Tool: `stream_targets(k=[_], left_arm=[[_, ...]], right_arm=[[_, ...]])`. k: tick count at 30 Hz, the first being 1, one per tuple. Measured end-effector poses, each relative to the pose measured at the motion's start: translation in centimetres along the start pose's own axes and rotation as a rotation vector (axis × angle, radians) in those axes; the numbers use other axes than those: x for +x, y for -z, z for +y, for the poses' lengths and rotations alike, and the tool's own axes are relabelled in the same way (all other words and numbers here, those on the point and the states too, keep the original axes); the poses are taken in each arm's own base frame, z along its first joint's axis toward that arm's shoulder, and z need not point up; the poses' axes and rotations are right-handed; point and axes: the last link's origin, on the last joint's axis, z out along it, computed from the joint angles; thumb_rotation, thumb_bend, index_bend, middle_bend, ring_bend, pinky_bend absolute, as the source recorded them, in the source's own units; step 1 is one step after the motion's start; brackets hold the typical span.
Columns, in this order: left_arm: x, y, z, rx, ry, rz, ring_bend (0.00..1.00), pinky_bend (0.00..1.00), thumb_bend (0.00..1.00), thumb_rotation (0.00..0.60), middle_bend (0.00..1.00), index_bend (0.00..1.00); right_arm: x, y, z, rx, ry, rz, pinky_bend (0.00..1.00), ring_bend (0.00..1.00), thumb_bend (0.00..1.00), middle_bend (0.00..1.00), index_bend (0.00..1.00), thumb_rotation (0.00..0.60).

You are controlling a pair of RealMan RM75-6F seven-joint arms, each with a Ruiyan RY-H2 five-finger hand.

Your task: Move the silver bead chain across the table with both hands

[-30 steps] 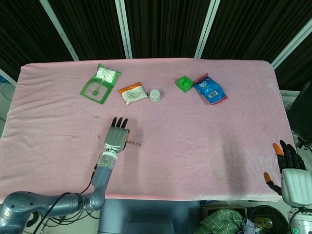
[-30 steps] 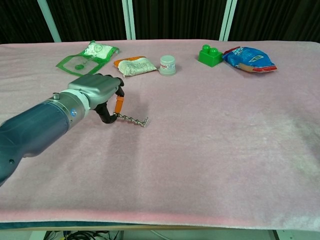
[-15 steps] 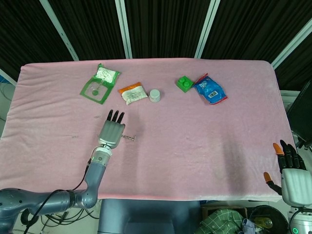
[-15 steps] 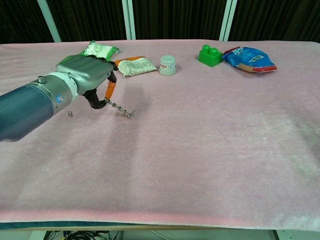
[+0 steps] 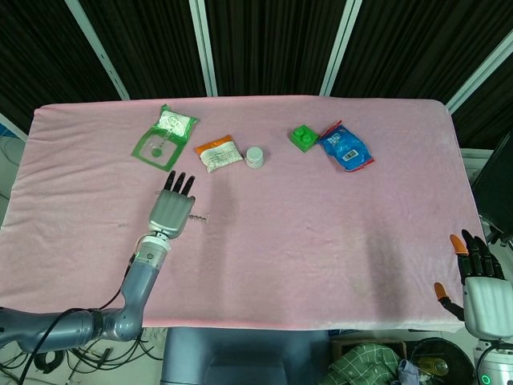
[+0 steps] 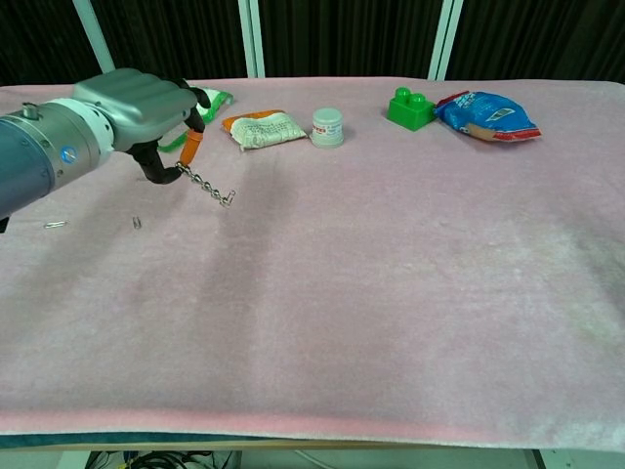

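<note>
Since the earlier frames the left hand [image 6: 137, 107] had carried the chain [image 6: 205, 185] toward the upper left of the chest view, away from the middle of the table. It pinched one end of the silver bead chain between its thumb and an orange-tipped finger; the rest slanted down to the right, and its free end hung above the pink cloth [image 6: 391, 293]. In the head view the left hand [image 5: 171, 212] lay left of centre, fingers pointing to the far edge, with only a short bit of chain [image 5: 200, 217] showing at its right side.

Just beyond the hand sat a green packet [image 5: 164, 136], an orange and white sachet [image 5: 218, 152] and a small white jar [image 5: 254, 156]. Further right, well apart, a green block [image 5: 302, 137] touched a blue bag [image 5: 345, 147]. Two tiny metal bits [image 6: 137, 223] lay on the cloth near the left edge. From the middle to the right edge and down to the near edge, the cloth was bare.

The right hand [image 5: 478, 285] hung off the table's lower right corner, fingers spread, holding nothing.
</note>
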Motion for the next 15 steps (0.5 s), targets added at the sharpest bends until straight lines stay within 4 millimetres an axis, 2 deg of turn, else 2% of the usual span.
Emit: stream_targets(k=[8,13,15], left_arm=[[1.2,1.2,-3.3,0.006,-0.055,-0.014,0.00,0.00,0.37,0.600,0.08,0.59],[0.8,2.3,-5.8,0.022,-0.114,-0.037,0.00,0.00,0.37,0.600,0.08,0.59],[0.5,2.5,-6.1,0.024,-0.110,-0.045,0.00,0.00,0.37,0.600,0.08,0.59]], right_arm=[[-0.1,-0.1,0.0,0.000,0.004,-0.002,0.17,0.00,0.20,0.00,0.01,0.600],[-0.1,-0.1,-0.1,0.001,0.005,0.000,0.17,0.00,0.20,0.00,0.01,0.600],[-0.1,-0.1,-0.1,0.001,0.007,-0.001,0.17,0.00,0.20,0.00,0.01,0.600]])
